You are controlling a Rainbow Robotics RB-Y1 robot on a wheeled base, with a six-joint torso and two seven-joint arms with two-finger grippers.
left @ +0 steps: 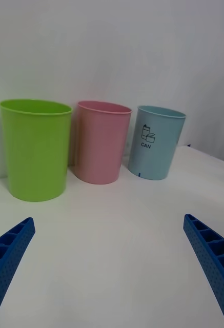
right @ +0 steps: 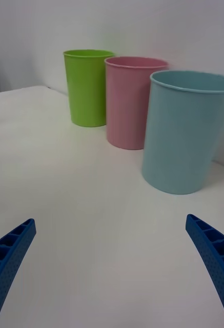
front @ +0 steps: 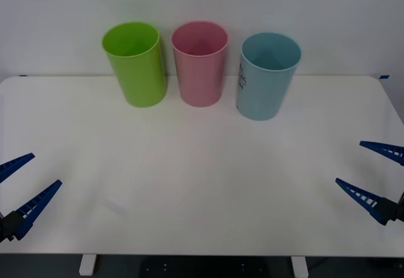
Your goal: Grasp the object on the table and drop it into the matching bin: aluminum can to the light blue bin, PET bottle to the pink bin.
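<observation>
White wall runs behind the far edge of the table, and three bins stand in a row along that edge: a lime green bin toward the far left, the pink bin in the middle, the light blue bin just to its right. Green and pink stand just beside one another; the blue one sits slightly nearer the front than they do.

No can lies on the white tabletop, and the front view looks a good way down into all three bins without showing one, though their bottoms are not fully seen. So I cannot tell where the can is. Judging by that, either the drop is already done or nothing has been set out to pick up.

Both arms wait raised at the near corners. The left gripper hangs by the near left corner, fingers spread wide and empty; the right gripper by the near right corner is likewise wide and empty.

Any next move would call for a can on the table first, then a reach by whichever arm is closer.

From the left wrist, the blue bin's label reads "CAN" under a small drawing; the front view shows that label edge-on, and the right wrist sees a plain blue side.
</observation>
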